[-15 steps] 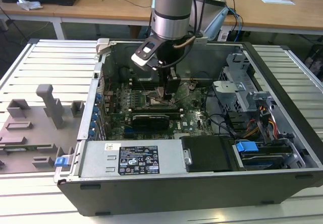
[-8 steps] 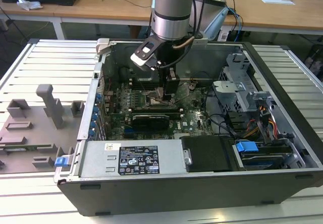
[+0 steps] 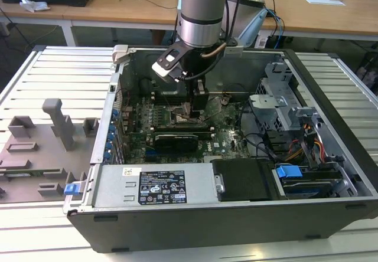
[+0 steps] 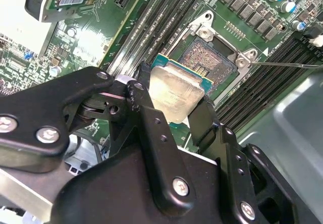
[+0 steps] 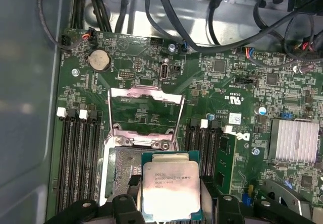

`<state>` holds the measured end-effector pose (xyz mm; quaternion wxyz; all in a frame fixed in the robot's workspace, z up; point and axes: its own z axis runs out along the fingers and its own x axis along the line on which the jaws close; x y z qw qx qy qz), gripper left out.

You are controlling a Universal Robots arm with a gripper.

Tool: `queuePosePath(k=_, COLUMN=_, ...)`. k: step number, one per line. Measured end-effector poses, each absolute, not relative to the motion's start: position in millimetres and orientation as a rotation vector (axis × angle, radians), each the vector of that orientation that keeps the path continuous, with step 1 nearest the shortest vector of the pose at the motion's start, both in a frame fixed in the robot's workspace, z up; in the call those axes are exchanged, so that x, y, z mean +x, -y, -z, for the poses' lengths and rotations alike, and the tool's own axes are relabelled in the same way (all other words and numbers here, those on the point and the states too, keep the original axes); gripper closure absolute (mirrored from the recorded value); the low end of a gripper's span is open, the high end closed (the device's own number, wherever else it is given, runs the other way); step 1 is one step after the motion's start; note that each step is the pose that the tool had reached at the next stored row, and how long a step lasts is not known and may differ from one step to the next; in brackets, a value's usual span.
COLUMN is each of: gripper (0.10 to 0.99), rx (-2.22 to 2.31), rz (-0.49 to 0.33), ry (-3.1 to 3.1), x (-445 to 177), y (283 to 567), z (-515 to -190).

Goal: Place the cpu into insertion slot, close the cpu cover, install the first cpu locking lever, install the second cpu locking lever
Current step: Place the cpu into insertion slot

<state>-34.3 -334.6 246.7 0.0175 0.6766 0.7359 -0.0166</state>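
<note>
- The tool (image 4: 170, 103) grips the cpu (image 4: 174, 90), with its fingers (image 4: 144, 103) closed on opposite edges.
- The cpu hangs over one edge of the bare insertion slot (image 4: 214, 62), mid-frame in the exterior view, inside the computer case (image 3: 236, 229).
- The cpu cover (image 5: 145, 91) stands flipped open.

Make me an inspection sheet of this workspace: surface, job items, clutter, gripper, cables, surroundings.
Surface: slatted metal table with an open PC case lying on it.
Job's things: cpu held just off the slot, not seated; slot empty; cover open, tilted up.
Clutter: grey fixture blocks on the table at the exterior view's left.
Gripper: gripper shut on the cpu's edges.
Cables: black cables along the case wall, away from the slot.
Surroundings: wooden desks behind the table.
</note>
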Motion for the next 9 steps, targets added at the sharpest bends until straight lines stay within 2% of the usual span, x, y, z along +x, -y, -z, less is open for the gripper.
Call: queuePosePath(k=9, gripper=0.541, rx=2.149, rz=0.053, ry=-2.244, x=-34.3, y=334.6, z=-245.6)
